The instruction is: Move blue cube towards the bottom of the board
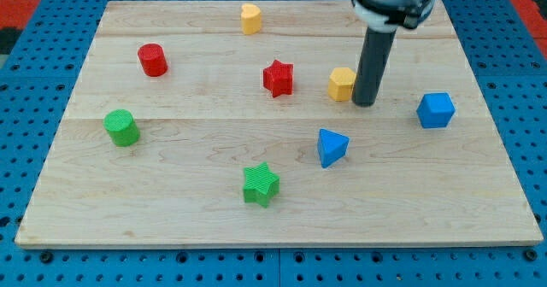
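Observation:
The blue cube (pixel 436 110) sits near the board's right edge, about mid-height. My tip (pixel 365 103) rests on the board to the cube's left, with a clear gap between them. The tip stands right beside a yellow hexagonal block (pixel 342 84), on that block's right side, touching or nearly touching it.
A blue triangular block (pixel 332 147) lies below and left of the tip. A red star (pixel 278 78), a green star (pixel 261 184), a green cylinder (pixel 121 127), a red cylinder (pixel 153 60) and a yellow block (pixel 249 19) at the top are spread over the wooden board (pixel 171 210).

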